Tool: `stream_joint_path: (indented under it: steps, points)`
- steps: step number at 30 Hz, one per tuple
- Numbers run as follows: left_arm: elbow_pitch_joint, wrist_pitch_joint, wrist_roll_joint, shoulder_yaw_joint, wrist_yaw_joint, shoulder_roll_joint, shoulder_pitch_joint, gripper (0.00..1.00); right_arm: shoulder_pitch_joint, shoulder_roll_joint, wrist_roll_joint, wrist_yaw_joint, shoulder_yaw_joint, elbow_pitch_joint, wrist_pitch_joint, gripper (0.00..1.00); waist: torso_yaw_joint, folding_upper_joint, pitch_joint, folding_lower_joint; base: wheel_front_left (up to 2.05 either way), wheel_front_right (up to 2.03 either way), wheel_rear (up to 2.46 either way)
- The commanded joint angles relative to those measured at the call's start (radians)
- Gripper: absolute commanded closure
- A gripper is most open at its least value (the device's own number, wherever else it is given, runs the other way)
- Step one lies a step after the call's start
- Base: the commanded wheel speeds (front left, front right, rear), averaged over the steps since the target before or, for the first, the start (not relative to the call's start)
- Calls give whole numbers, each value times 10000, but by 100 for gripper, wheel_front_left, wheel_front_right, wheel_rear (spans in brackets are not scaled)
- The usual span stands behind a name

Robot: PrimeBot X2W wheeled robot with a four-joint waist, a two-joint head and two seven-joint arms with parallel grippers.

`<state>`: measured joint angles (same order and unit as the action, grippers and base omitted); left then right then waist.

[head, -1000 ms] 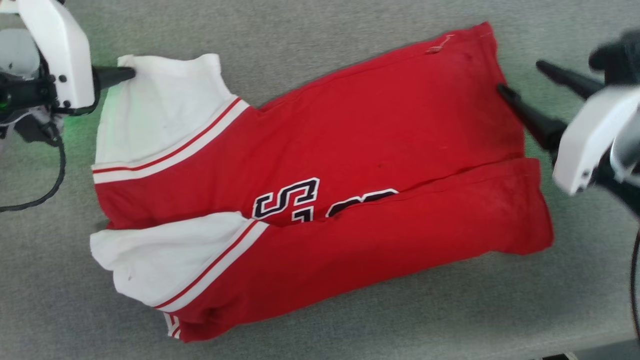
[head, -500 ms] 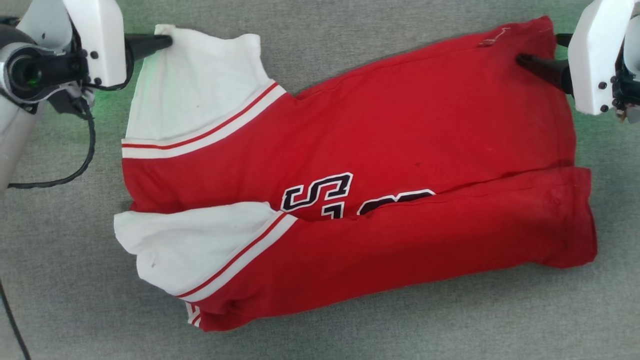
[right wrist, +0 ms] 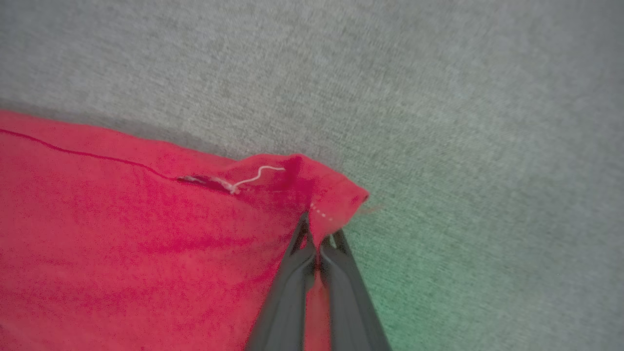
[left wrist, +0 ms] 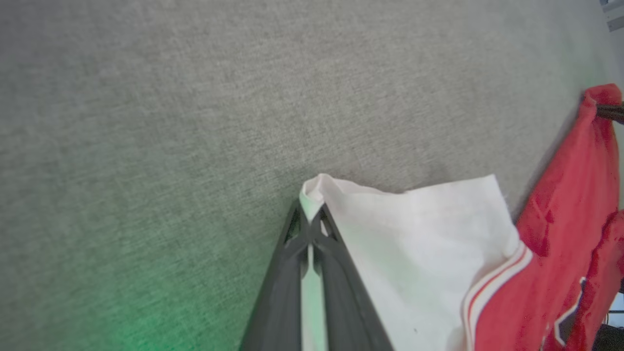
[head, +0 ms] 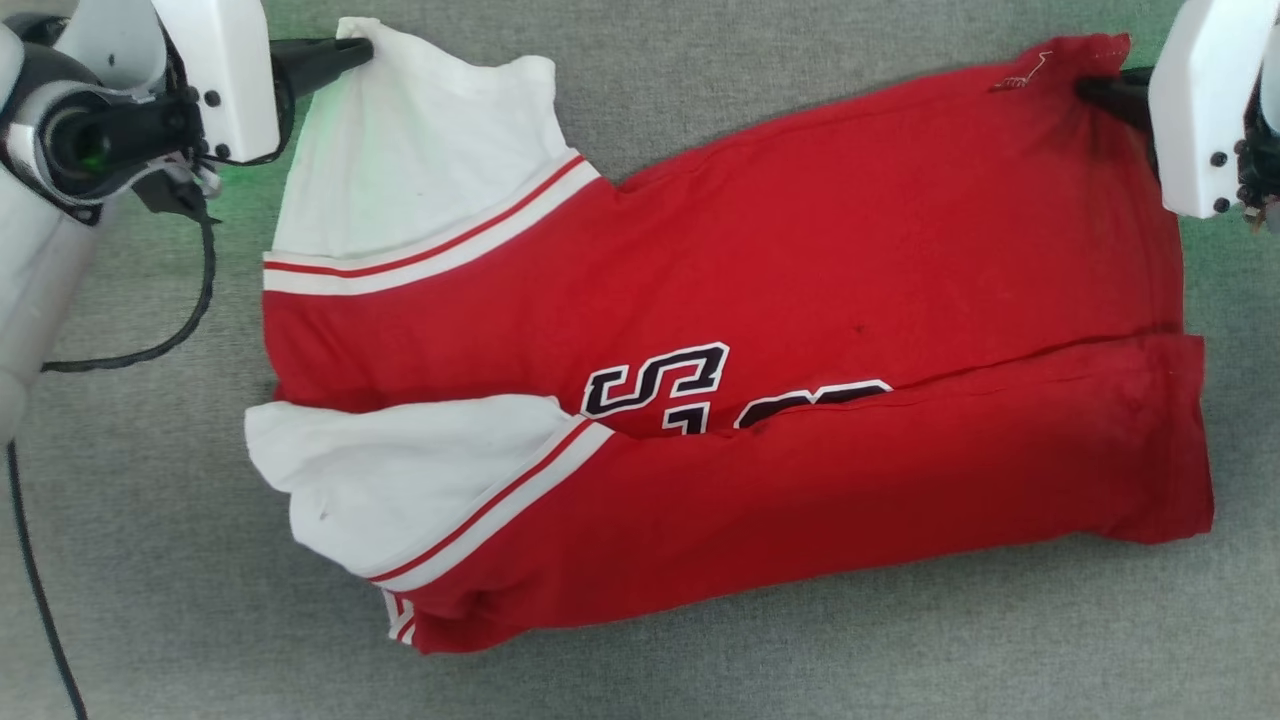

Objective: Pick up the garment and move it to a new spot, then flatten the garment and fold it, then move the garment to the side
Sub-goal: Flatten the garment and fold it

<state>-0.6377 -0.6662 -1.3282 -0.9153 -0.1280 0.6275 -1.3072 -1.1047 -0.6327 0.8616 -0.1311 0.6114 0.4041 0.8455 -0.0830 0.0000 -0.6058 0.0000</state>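
Two arms flanking garment (head: 800, 260), left jaws clamping white sleeve (head: 420, 150), right jaws clamping hem corner (head: 1085, 55).

left pincer (head: 362, 50) closed tight on the garment (head: 800, 250)'s sleeve corner, right pincer (head: 1088, 88) closed tight on its hem corner

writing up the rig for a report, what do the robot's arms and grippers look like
The left gripper and right gripper each have two long dark tapered fingers with triangular cut-outs near the tips, set in a boxy white plastic housing dotted with small black screws. A thin black cable loops from the left wrist beside a rounded pale grey forearm.
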Motion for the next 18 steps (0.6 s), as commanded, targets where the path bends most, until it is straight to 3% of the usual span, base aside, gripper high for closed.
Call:
stream_joint_path:
  steps: [1,8,18]
  points:
    - [209,269,-211,73,-16,-38,246,100,162,-115,62,7,31,-110,-338,100,86,0,154,0,0,0,0]
    - [2081,1490,-722,308,-23,479,1292,100,1315,-772,626,5,-290,-1078,-1557,100,465,0,814,0,0,0,0]
    - [5676,4143,-1110,338,-26,2183,4566,100,4719,-1997,1082,5,-1776,-2930,-2822,100,963,0,2029,0,0,0,0]
